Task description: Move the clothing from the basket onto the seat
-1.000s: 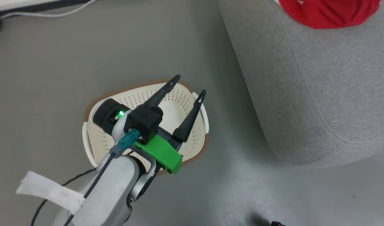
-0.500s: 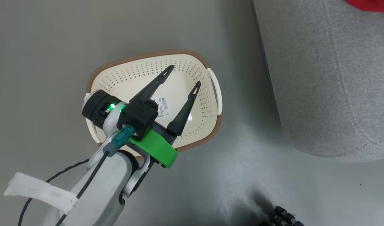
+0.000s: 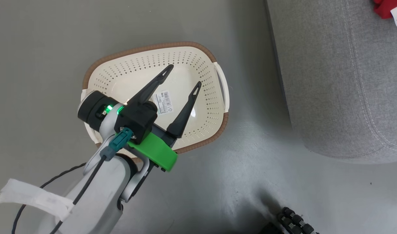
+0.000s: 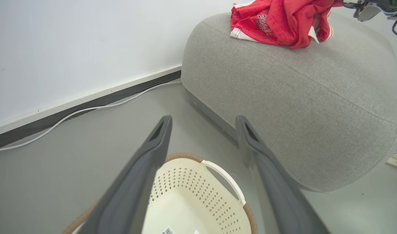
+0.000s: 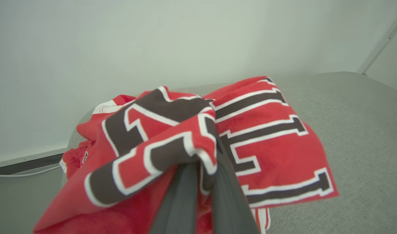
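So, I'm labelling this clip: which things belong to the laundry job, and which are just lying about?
Job: clothing, basket, seat, right end effector shut on the clothing, left end effector open over the basket.
Lying about: white cable along the wall.

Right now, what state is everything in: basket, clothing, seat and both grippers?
basket: upright on the floor, no clothing seen inside.
clothing: heaped on the seat.
seat: bearing the clothing.
left gripper: jaws open, empty, above the basket.
right gripper: jaws shut on the clothing.
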